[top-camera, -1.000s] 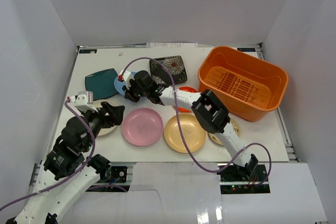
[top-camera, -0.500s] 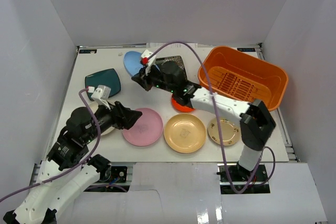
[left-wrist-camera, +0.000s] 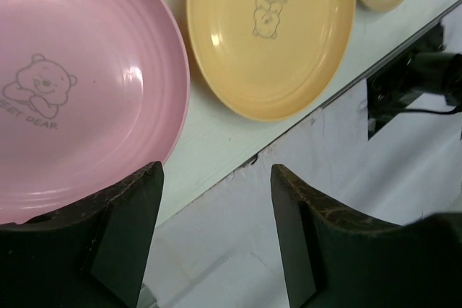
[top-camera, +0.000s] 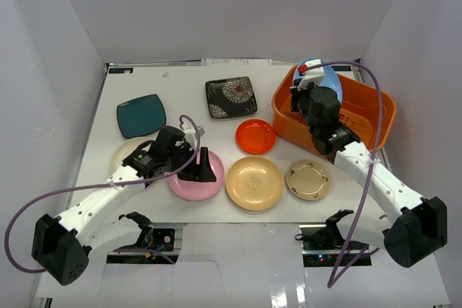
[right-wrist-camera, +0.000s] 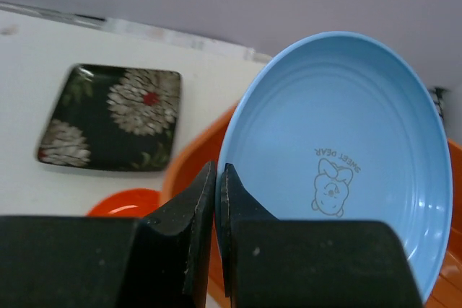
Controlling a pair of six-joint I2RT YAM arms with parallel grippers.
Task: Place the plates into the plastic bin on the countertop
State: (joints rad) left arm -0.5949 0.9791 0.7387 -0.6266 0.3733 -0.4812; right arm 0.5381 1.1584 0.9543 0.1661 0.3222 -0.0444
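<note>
Top external: right tool [right-wrist-camera: 219, 178], arm extended, pinches light blue plate [right-wrist-camera: 339, 142] tilted over bin [top-camera: 364, 117]; left tool [left-wrist-camera: 216, 178], arm low, spread at pink plate [left-wrist-camera: 72, 84], left of bin.

Lab robot cell: white panel walls [top-camera: 231, 12] enclosing plain white countertop [top-camera: 188, 81].

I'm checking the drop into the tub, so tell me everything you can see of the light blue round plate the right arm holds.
The light blue round plate looks like glossy plastic, with faint concentric ridges and a small bear drawing with lettering in its well. It stands tilted up nearly on edge, raised over the far left end of the bright orange plastic bin. The right gripper has its jaws shut on the plate's rim; nothing else visibly touches it.
</note>
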